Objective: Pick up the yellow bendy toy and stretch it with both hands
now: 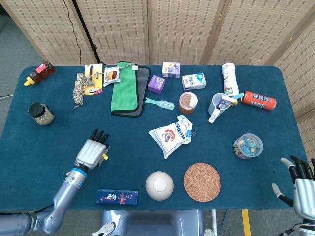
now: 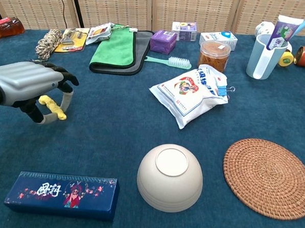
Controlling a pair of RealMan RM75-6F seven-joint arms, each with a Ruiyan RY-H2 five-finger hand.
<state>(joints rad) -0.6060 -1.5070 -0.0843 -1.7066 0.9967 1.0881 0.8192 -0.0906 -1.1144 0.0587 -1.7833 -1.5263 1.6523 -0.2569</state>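
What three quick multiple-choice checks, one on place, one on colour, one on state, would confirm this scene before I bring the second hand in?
1. Where is the pale bowl?
A. beside the green towel
B. just left of the woven coaster
C. inside the blue cup

2. What colour is the bendy toy?
A. red
B. purple
C. yellow

3. What is the left hand doing?
A. holding the toy
B. resting flat on the long box
C. gripping the bowl

Answers: 1 B, the chest view shows the bowl and coaster side by side. 2 C, yellow shows under the fingers. 3 A, the toy sits in its grasp; the right hand holds nothing.
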